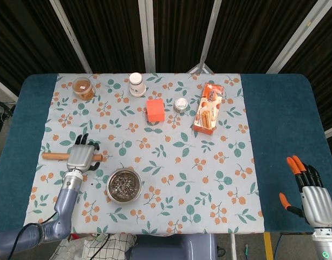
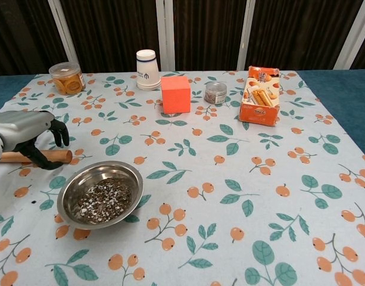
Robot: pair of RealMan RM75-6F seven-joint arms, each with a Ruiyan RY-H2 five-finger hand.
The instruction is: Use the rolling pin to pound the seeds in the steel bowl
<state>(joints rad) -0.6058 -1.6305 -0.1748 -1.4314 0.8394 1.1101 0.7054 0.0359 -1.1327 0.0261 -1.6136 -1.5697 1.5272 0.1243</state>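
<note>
The wooden rolling pin (image 1: 53,156) lies flat on the floral cloth at the left, just above the steel bowl (image 1: 123,185). The bowl holds crushed seeds (image 2: 103,201). My left hand (image 1: 82,157) arches over the right part of the pin. In the chest view the left hand (image 2: 24,134) has its fingers hanging behind the pin (image 2: 56,156) and its thumb curving in front; the pin still rests on the table. My right hand (image 1: 312,197) hovers at the table's front right edge, fingers spread and holding nothing.
Along the back stand a jar with orange contents (image 1: 83,88), a white cup (image 1: 136,84), an orange cube (image 1: 155,110), a small tin (image 1: 181,104) and an orange snack box (image 1: 208,108). Blue table (image 1: 279,124) borders the cloth on both sides.
</note>
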